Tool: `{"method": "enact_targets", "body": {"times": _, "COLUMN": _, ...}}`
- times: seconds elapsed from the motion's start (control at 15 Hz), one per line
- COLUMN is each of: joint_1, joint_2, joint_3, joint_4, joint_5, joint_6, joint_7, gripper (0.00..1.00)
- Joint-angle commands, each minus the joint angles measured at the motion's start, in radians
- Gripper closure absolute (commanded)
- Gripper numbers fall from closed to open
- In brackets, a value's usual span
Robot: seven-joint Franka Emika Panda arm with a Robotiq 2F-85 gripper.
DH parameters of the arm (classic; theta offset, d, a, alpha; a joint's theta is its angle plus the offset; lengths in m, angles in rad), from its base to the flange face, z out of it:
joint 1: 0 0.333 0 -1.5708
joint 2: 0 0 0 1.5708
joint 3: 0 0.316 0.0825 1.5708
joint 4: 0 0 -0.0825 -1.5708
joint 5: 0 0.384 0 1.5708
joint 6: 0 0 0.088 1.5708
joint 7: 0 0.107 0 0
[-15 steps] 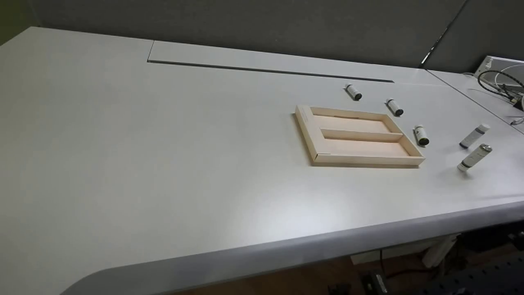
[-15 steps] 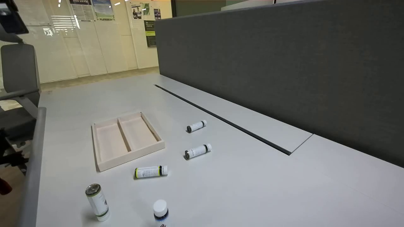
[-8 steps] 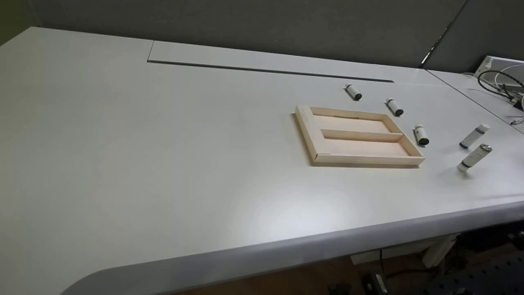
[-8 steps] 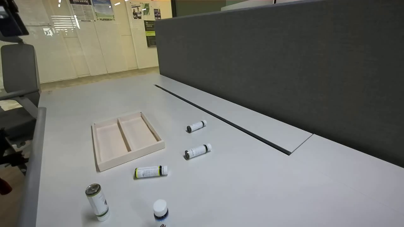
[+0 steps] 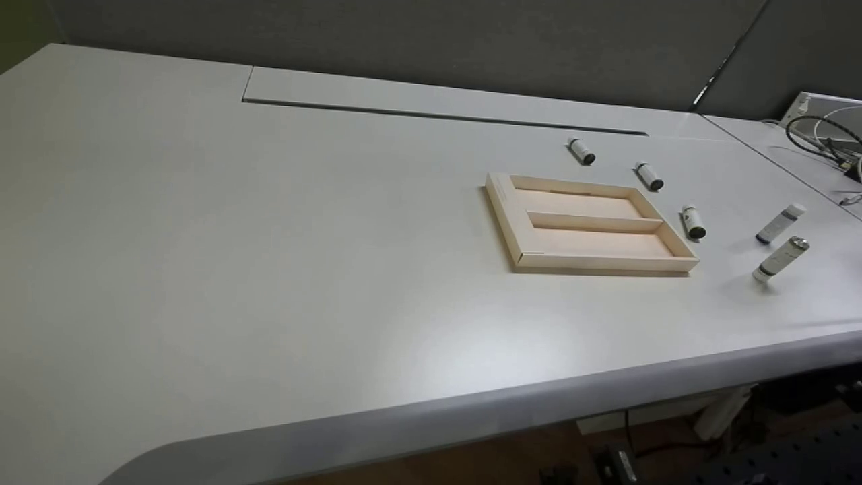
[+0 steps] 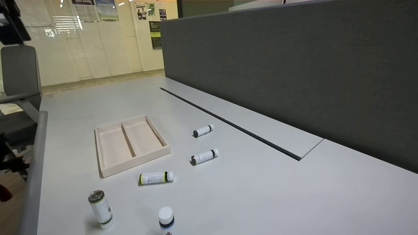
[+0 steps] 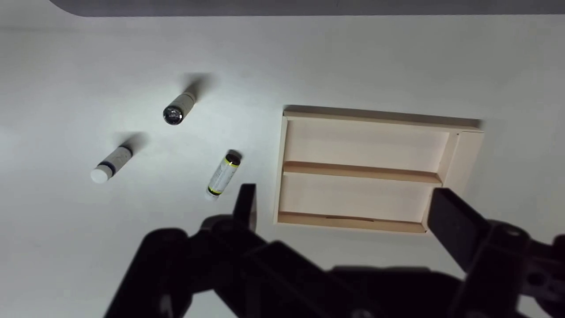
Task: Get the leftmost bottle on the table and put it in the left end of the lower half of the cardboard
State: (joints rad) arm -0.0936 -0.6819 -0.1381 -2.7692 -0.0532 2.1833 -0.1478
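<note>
The cardboard tray (image 5: 606, 263) (image 6: 137, 161) (image 7: 464, 161) lies flat on the white table (image 5: 303, 269), both halves empty. Two bottles stand beside it: one cap-down (image 5: 781, 259) (image 6: 102, 210) (image 7: 183, 104), leftmost in an exterior view, and one cap-up (image 5: 780, 224) (image 6: 166, 216) (image 7: 115, 161), leftmost in the wrist view. A yellow-banded bottle (image 5: 691, 221) (image 6: 153, 178) (image 7: 223, 175) and two others lie down; of these, one bottle (image 5: 582, 151) (image 6: 203, 131) is leftmost in an exterior view. My gripper (image 7: 344, 205) is open and empty, above the table.
The remaining lying bottle (image 5: 648, 176) (image 6: 204, 157) is outside the wrist view. A grey partition (image 5: 404, 40) (image 6: 277, 65) borders the table. Cables (image 5: 832, 138) lie at the far right. The rounded table edge (image 5: 471, 417) (image 7: 309, 8) also shows. A dark robot part (image 6: 14, 29) seems to hang at the upper left.
The dark part at the upper left of an exterior view has come down a little. The bottles and cardboard have not moved.
</note>
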Motion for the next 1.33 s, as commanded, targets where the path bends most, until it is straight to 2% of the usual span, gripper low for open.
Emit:
{"method": "enact_targets", "body": {"times": 0.0, "joint_1": -0.002, "joint_2": 0.0, "joint_3": 0.002, "joint_4": 0.002, "joint_5": 0.002, "joint_6": -0.003, "joint_7": -0.001, "gripper": 0.0}}
{"method": "enact_targets", "body": {"times": 0.13, "joint_1": -0.011, "joint_2": 0.003, "joint_3": -0.031, "joint_4": -0.002, "joint_5": -0.024, "joint_6": 0.008, "joint_7": -0.072, "gripper": 0.0}}
{"method": "enact_targets", "body": {"times": 0.67, "joint_1": -0.129, "joint_2": 0.099, "joint_3": -0.192, "joint_4": 0.026, "joint_5": -0.147, "joint_6": 0.02, "joint_7": -0.301, "gripper": 0.0}}
{"method": "enact_targets", "body": {"times": 0.73, "joint_1": -0.15, "joint_2": 0.122, "joint_3": -0.183, "joint_4": 0.036, "joint_5": -0.151, "joint_6": 0.027, "joint_7": -0.257, "gripper": 0.0}}
{"method": "enact_targets", "body": {"times": 0.8, "joint_1": -0.134, "joint_2": 0.066, "joint_3": -0.18, "joint_4": 0.002, "joint_5": -0.129, "joint_6": 0.018, "joint_7": -0.275, "gripper": 0.0}}
{"method": "enact_targets", "body": {"times": 1.27, "joint_1": -0.152, "joint_2": 0.108, "joint_3": -0.184, "joint_4": 0.014, "joint_5": -0.136, "joint_6": 0.031, "joint_7": -0.274, "gripper": 0.0}}
